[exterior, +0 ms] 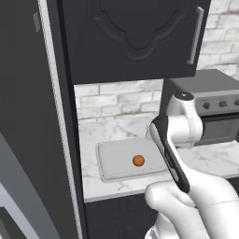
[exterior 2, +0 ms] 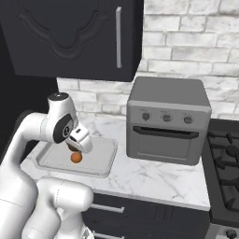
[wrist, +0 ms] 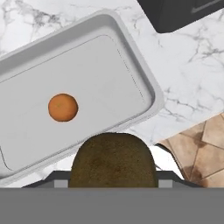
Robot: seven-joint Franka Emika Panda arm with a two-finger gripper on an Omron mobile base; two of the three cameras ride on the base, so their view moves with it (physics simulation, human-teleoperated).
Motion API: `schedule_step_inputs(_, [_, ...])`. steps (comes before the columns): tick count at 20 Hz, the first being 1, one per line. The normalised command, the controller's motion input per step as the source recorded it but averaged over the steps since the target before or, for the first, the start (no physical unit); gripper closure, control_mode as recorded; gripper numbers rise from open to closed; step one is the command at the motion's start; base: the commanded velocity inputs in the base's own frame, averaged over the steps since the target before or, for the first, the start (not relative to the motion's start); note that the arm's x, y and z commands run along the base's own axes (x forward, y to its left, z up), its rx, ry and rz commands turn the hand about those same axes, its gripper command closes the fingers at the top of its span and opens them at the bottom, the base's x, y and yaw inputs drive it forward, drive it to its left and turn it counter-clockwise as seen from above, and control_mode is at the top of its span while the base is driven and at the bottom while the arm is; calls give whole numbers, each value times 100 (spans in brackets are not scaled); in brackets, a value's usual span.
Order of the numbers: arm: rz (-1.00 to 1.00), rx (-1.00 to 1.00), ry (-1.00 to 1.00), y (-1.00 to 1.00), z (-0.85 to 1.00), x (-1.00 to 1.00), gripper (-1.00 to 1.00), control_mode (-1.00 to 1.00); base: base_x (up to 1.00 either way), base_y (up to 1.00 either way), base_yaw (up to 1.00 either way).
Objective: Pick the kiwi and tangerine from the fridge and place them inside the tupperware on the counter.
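The kiwi (wrist: pixel 113 159), a dark brown ball, sits between the fingers of my gripper (exterior 2: pixel 77 144), which is shut on it. It hangs just above the near right part of the tupperware (wrist: pixel 148 87), a shallow light grey tray on the marble counter (exterior 2: pixel 154 177). The bright orange tangerine (wrist: pixel 63 107) lies loose inside the tray, left of the kiwi in the hand view. From the base I see the tangerine (exterior: pixel 138 160) near the middle of the tupperware (exterior: pixel 107 163), and the kiwi (exterior 2: pixel 72 147) right above the tangerine (exterior 2: pixel 76 158). The fridge is partly in view at the left edge.
A grey toaster oven (exterior 2: pixel 168 123) stands on the counter right of the tray, with a dark stove (exterior 2: pixel 226 163) beyond it. Dark upper cabinets (exterior: pixel 130 37) hang overhead. A tall dark panel (exterior: pixel 28 116) closes the left side. Tiled floor (wrist: pixel 201 144) lies past the counter's front edge.
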Motion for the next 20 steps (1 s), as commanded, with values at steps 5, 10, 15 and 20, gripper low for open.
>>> schedule_step_inputs(5, [0,0,-2,0,-53,22,100,-100,0,0,0])
schedule_step_inputs(10, [0,0,0,0,-42,34,100,-100,0,0,0])
schedule_step_inputs(15, [0,0,0,0,-46,35,100,-100,0,0,0])
schedule_step_inputs(20, [0,0,0,0,-47,34,100,-100,0,0,0])
